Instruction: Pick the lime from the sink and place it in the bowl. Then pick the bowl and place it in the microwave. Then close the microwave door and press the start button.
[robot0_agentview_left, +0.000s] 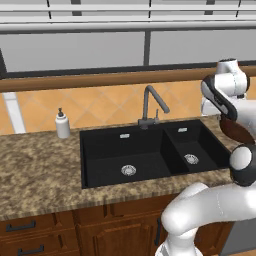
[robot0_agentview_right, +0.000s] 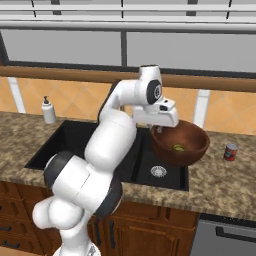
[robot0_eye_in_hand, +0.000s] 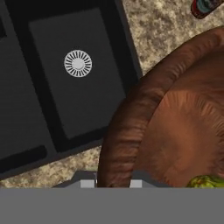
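My gripper (robot0_agentview_right: 159, 129) is shut on the far left rim of a brown wooden bowl (robot0_agentview_right: 181, 142) and holds it in the air over the sink's right basin and the counter beside it. The yellow-green lime (robot0_agentview_right: 178, 147) lies in the bottom of the bowl. In the hand view the bowl (robot0_eye_in_hand: 175, 122) takes up the right side, the lime (robot0_eye_in_hand: 205, 181) peeks in at the bottom edge, and the rim runs between my fingertips. The black double-basin sink (robot0_agentview_left: 130, 150) lies below with nothing in it. The bowl's edge (robot0_agentview_left: 235, 131) also shows behind my arm. The microwave, its door and start button are out of view.
A grey curved faucet (robot0_agentview_left: 150, 105) stands behind the sink. On the granite counter, a white soap dispenser (robot0_agentview_left: 62, 124) sits to the left of the sink. A small red can (robot0_agentview_right: 230, 151) stands on the counter to the right of the bowl. Wooden drawers run below the counter.
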